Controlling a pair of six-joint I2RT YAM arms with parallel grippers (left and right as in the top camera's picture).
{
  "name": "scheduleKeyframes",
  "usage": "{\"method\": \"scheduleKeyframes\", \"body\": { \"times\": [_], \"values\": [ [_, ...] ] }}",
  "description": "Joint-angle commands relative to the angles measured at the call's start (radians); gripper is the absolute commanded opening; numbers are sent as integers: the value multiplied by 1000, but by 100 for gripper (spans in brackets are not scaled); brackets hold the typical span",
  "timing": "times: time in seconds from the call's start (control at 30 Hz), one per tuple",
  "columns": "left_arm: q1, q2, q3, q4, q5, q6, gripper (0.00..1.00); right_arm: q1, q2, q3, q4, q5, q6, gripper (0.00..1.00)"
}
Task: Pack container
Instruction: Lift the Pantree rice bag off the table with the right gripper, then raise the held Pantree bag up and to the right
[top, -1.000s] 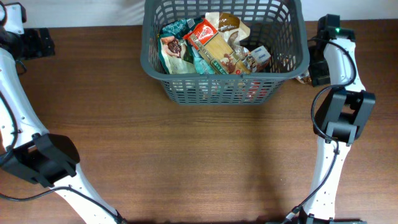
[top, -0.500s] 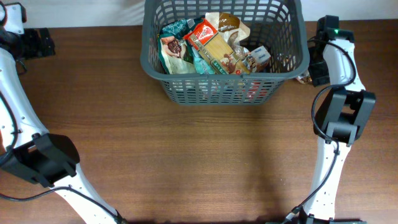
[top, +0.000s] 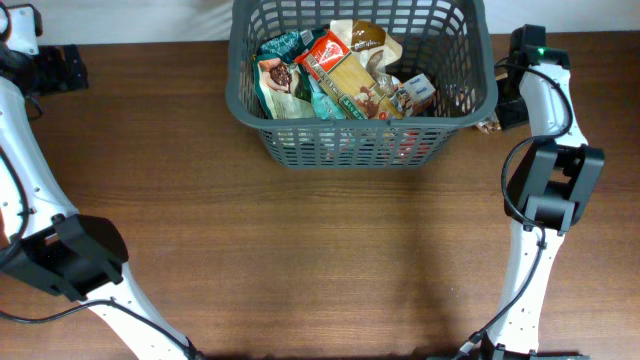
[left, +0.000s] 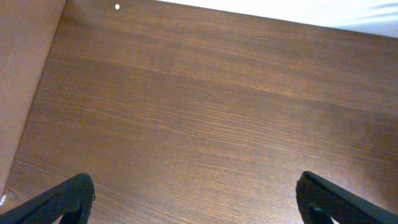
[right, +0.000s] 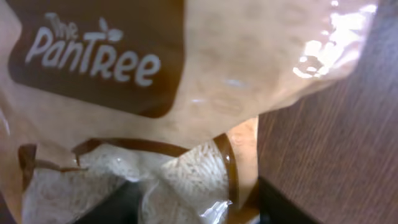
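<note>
The left gripper (left: 199, 202) stood wide open. In its wrist view the two dark fingertips (left: 71, 196) sat at the bottom corners of the frame, with only the bare brown table (left: 205, 106) between them, and they touched nothing. From overhead, that gripper (top: 62, 68) was at the far left corner of the table, well apart from the container (top: 300, 125).

The right gripper (right: 196, 205) was harder to read. Its wrist view was almost filled by a tan and brown packet (right: 217, 93) printed "The PanTree", pressed close to the lens. The dark fingers (right: 283, 202) showed on either side of the packet's lower edge. I could not tell whether they were pinching it or only flanking it.

Only the overhead view showed where this was on the table. The right gripper (top: 507, 112) hung just beside the container's right wall, and a sliver of the packet (top: 488, 126) peeked out on the table between them. The grey lattice container stood at the far middle of the table, with food packets (top: 345, 75) heaped inside it.
</note>
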Motion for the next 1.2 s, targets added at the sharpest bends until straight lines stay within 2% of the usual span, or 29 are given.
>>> {"method": "scheduleKeyframes", "body": {
  "times": [0.0, 0.13, 0.2, 0.23, 0.67, 0.97, 1.17],
  "values": [
    [1, 8, -6, 3, 8, 16, 99, 3, 5, -20, 3, -19, 11, 38],
    [1, 8, -6, 3, 8, 16, 99, 3, 5, -20, 4, -20, 11, 21],
    [1, 8, -6, 3, 8, 16, 99, 3, 5, -20, 4, -20, 11, 7],
    [1, 8, -6, 3, 8, 16, 99, 3, 5, -20, 4, -20, 11, 4],
    [1, 8, -6, 4, 8, 16, 99, 3, -2, -18, 4, -19, 10, 4],
    [1, 8, -6, 15, 8, 16, 99, 3, -43, 102, 68, 24, -227, 4],
    [1, 8, -6, 15, 8, 16, 99, 3, -82, 228, 36, 63, -273, 4]
  ]
}}
